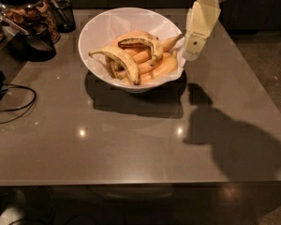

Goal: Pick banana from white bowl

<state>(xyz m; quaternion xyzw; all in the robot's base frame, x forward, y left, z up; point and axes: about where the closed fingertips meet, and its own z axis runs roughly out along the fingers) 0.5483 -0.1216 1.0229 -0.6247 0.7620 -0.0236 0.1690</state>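
The white bowl [103, 25] stands at the back middle of the grey table [131, 139]. In it, the strongly curved, brown-bruised banana [139, 42] lies arched on top of the pile. A longer pale spotted banana [119, 60] lies in front of it, over smooth orange-yellow bananas [161, 65]. My gripper [191, 52], cream-coloured, hangs down from the top right. Its tip is just outside the bowl's right rim, above the table and apart from the bananas. It holds nothing that I can see.
A glass jar of snacks [23, 8], a dark mesh cup [61, 13] and a black container [35, 43] stand at the back left. A black cable [14, 104] loops at the left edge. The arm's shadow falls on the table's right side.
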